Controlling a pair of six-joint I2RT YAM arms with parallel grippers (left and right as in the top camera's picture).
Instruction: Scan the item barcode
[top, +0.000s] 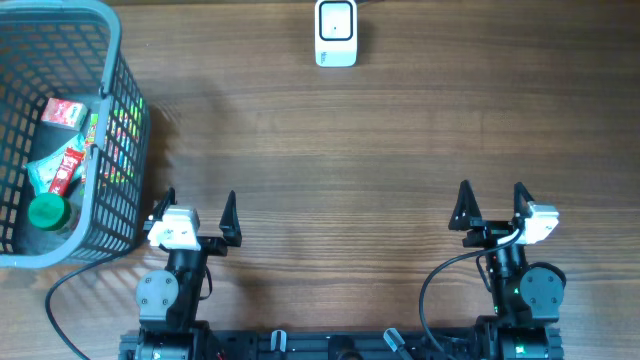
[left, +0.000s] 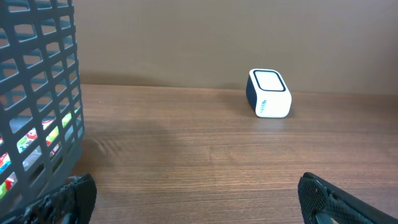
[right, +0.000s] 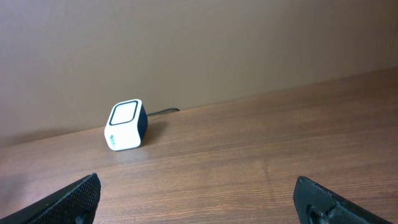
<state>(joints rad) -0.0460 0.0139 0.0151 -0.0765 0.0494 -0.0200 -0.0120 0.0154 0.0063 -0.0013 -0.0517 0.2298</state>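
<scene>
Well left of the scanner (top: 336, 32), a grey basket (top: 125, 170) holds packets (top: 62, 113).

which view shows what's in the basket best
The overhead: it looks straight down into the basket, showing a red pack, a red sachet and a green cap. The left wrist sees only the basket's wall from outside, with coloured bits through the mesh. The right wrist shows none of it.

basket (top: 120, 170): cut by frame edge | items (top: 62, 170) inside: labels unreadable
</scene>
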